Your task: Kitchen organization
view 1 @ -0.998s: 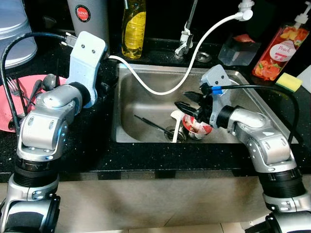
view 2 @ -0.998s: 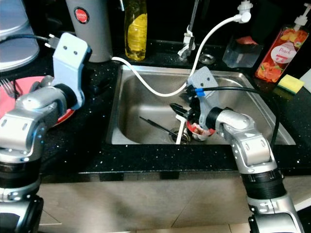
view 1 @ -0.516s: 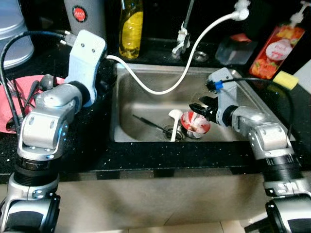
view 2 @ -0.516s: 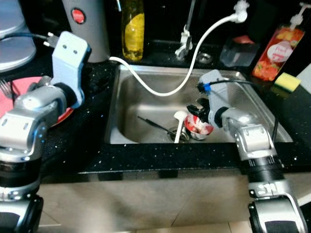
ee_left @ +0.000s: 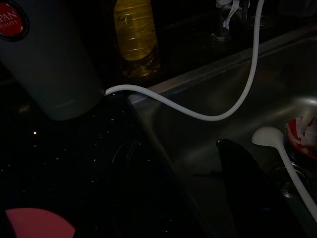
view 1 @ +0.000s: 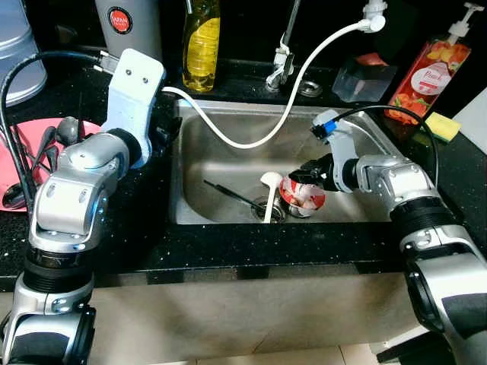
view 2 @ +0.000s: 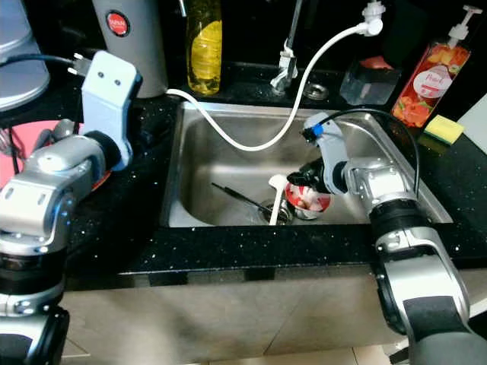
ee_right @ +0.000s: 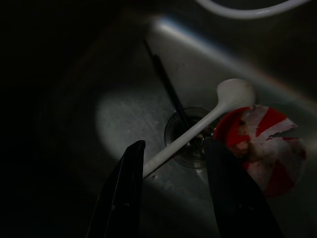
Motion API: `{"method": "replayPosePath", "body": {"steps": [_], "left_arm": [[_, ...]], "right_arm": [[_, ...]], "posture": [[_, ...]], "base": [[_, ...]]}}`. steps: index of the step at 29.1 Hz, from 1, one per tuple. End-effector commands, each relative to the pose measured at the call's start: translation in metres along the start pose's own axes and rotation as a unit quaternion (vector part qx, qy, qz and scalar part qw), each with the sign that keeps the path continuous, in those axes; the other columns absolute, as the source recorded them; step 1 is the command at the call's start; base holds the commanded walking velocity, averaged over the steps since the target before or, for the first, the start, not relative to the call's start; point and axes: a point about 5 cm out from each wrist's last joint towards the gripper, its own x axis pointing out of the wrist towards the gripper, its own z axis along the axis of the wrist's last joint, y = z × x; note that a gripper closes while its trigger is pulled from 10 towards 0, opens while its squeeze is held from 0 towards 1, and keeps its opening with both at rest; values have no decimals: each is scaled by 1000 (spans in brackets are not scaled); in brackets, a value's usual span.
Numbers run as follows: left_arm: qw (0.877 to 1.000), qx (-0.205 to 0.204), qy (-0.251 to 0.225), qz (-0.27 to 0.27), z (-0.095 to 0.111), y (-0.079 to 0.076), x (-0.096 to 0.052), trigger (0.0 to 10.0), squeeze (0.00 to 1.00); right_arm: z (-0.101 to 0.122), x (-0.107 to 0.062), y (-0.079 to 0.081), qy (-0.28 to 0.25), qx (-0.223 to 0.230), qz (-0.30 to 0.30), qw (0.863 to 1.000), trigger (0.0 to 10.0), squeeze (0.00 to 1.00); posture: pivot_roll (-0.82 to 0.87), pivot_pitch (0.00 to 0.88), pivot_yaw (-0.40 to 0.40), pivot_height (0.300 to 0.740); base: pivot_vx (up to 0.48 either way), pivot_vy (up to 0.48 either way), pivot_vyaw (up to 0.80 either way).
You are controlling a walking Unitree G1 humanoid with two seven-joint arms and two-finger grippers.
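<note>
Down in the stainless steel sink basin (view 1: pixel 228 152), a white long-handled plastic spoon (view 1: pixel 268 196) lies with its handle across the round drain (ee_right: pixel 190 136), bowl pointing toward the back wall. Just beside it sits a red-and-white round cup (view 1: pixel 302 194), upright, and a thin black stick (view 1: pixel 232 194) lies on the other side of the drain. The right gripper (ee_right: pixel 173 191) hangs low in the basin right by the cup, its 2 black fingers (ee_right: pixel 121 193) spread apart with nothing between them, the spoon handle showing in the gap. The left gripper (ee_left: pixel 237 183) is up over the black speckled countertop (view 1: pixel 152 228) at the sink's left edge; I can't tell how its fingers stand. A white flexible hose (view 1: pixel 304 84) loops across the basin. Behind stand a yellow liquid bottle (view 1: pixel 199 42), a grey steel canister (view 1: pixel 129 26) and a peach soap pump bottle (view 1: pixel 422 72), with a yellow sponge (view 1: pixel 443 125) near it. A pink plate (view 1: pixel 38 152) holds cutlery at left.
</note>
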Motion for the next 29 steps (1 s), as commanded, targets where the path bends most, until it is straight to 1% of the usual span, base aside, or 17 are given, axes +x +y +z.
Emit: {"method": "replayPosePath", "body": {"steps": [1, 3, 5, 7, 9, 10, 11, 12, 14, 17, 18, 20, 21, 22, 24, 27, 29], "left_arm": [[1000, -2, 2, -3, -3, -2, -1, 10000, 0], [1000, -2, 2, -3, -3, -1, -1, 10000, 0], [1000, -2, 2, -3, -2, -1, 0, 10000, 0], [1000, -1, 1, -3, -2, -1, 0, 10000, 0], [1000, 3, -1, 1, -1, 1, -1, 10000, 0], [1000, 3, -1, 1, -1, 1, -1, 10000, 0], [1000, 3, -1, 12, 1, 6, -1, 10000, 0], [1000, 3, -1, 12, 1, 6, -1, 10000, 0], [999, 3, 0, 32, 2, 13, -1, 10000, 0], [998, 3, 4, 63, 1, 23, -1, 10000, 0], [993, -2, 22, 116, -3, 38, -2, 10000, 0], [991, -3, 27, 131, -5, 42, -2, 10000, 0], [988, -9, 37, 151, -8, 48, -3, 10000, 0], [988, -9, 37, 151, -8, 48, -3, 10000, 0], [979, -37, 53, 193, -13, 60, -5, 10000, 0], [961, -73, 88, 251, -27, 76, -11, 10000, 0], [950, -99, 111, 273, -37, 84, -15, 10000, 0]], "right_arm": [[3, -2, -2, 3, -10, 0, 1000, 10000, 0], [3, -3, -1, 1, -7, 13, 1000, 10000, 0], [11, -6, 3, -37, 9, 43, 998, 10000, 0], [15, -7, 4, -50, 13, 55, 997, 10000, 0], [23, -9, 15, -69, 9, 104, 992, 10000, 0], [23, -9, 15, -69, 9, 104, 992, 10000, 0], [30, -12, 33, -85, -17, 166, 982, 10000, 0], [30, -12, 33, -85, -17, 166, 982, 10000, 0], [35, -14, 48, -96, -47, 200, 974, 10000, 0], [42, -13, 59, -106, -63, 205, 971, 10000, 0], [57, -7, 70, -134, -38, 184, 973, 10000, 0], [61, -5, 74, -142, -27, 178, 973, 10000, 0], [66, -3, 78, -157, -34, 163, 974, 10000, 0], [66, -3, 78, -157, -34, 163, 974, 10000, 0], [71, -4, 91, -179, -42, 163, 969, 10000, 0], [74, -9, 113, -203, -52, 190, 959, 10000, 0], [71, -10, 121, -202, -63, 201, 956, 10000, 0]], "posture": [[203, 0, -121, 740], [201, 0, -119, 740], [201, 0, -118, 740], [202, 0, -116, 740], [203, 0, -111, 740], [203, 0, -111, 740], [210, 0, -104, 740], [210, 0, -104, 740], [213, 0, -107, 740], [213, 0, -107, 740], [221, 0, -111, 740], [221, 0, -111, 740], [221, 0, -111, 740], [221, 0, -111, 740], [231, 0, -114, 740], [240, 0, -107, 740], [239, 0, -102, 740]], "base": [[0, 0, 0], [0, 0, 0], [0, 0, 0], [0, 0, 0], [0, 0, 0], [0, 0, 0], [0, 0, 0], [0, 0, 0], [0, 0, 0], [0, 0, 0], [0, 0, 0], [0, 0, 0], [0, 0, 0], [0, 0, 0], [0, 0, 0], [0, 0, 0], [0, 0, 0]]}}
